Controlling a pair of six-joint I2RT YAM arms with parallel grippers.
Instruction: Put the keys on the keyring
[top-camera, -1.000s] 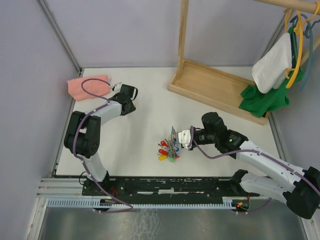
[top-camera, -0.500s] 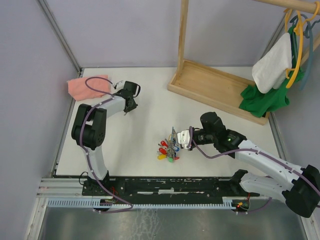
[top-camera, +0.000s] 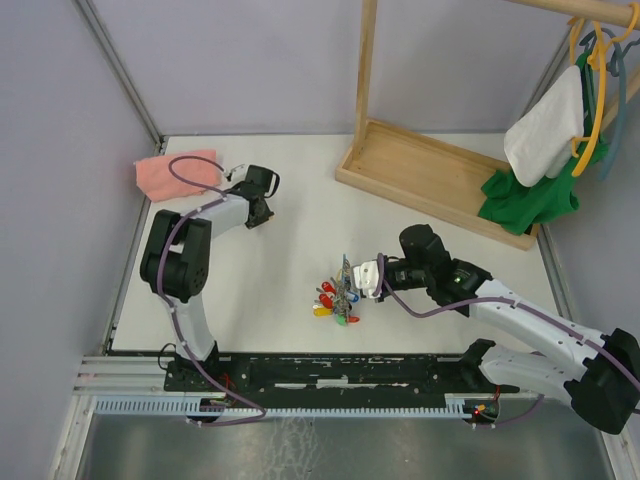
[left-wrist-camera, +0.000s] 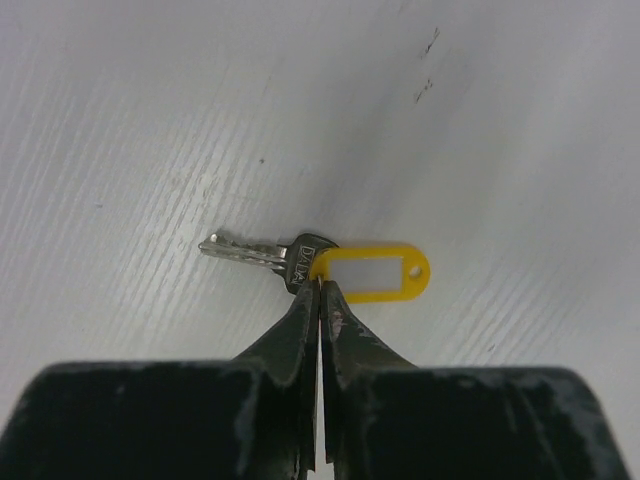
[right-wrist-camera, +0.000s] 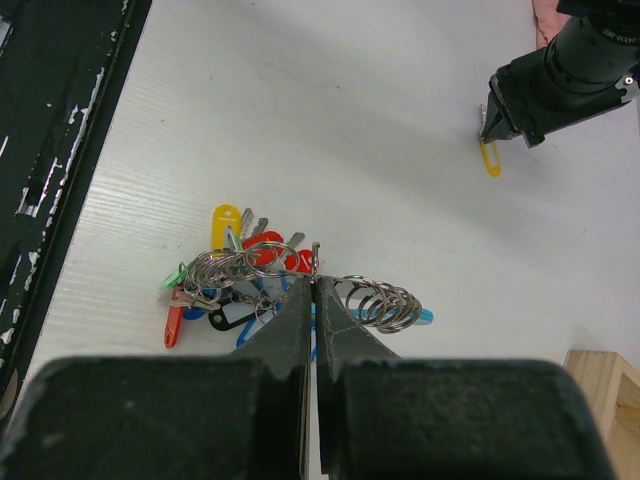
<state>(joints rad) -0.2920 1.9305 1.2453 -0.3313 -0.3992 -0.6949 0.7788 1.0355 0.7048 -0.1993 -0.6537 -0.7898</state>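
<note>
Left gripper (left-wrist-camera: 320, 287) is clenched, tips together right at the joint where the yellow-tagged key (left-wrist-camera: 300, 260) meets its tag. Looks like a pinch on that joint, the thickest part to nip on a flat key. The key lies flat on the table (left-wrist-camera: 150, 120), blade running left of the tips, tag to their right.

Right gripper (right-wrist-camera: 312, 280) is clenched on the keyring (right-wrist-camera: 262, 262), coiled rings just right of the tips and the coloured key heads fanned left and below. It is probably held so the ring stays put for threading. The green-headed key (right-wrist-camera: 172, 280) sits at the bunch's far left edge; can't tell if it's on the ring. The two grippers are well apart, so the yellow key has yet to be brought over.

Versus a second ago: in the top view the left arm's elbow has swung in and its wrist has dropped onto the key spot. Right arm and bunch have barely shifted.
</note>
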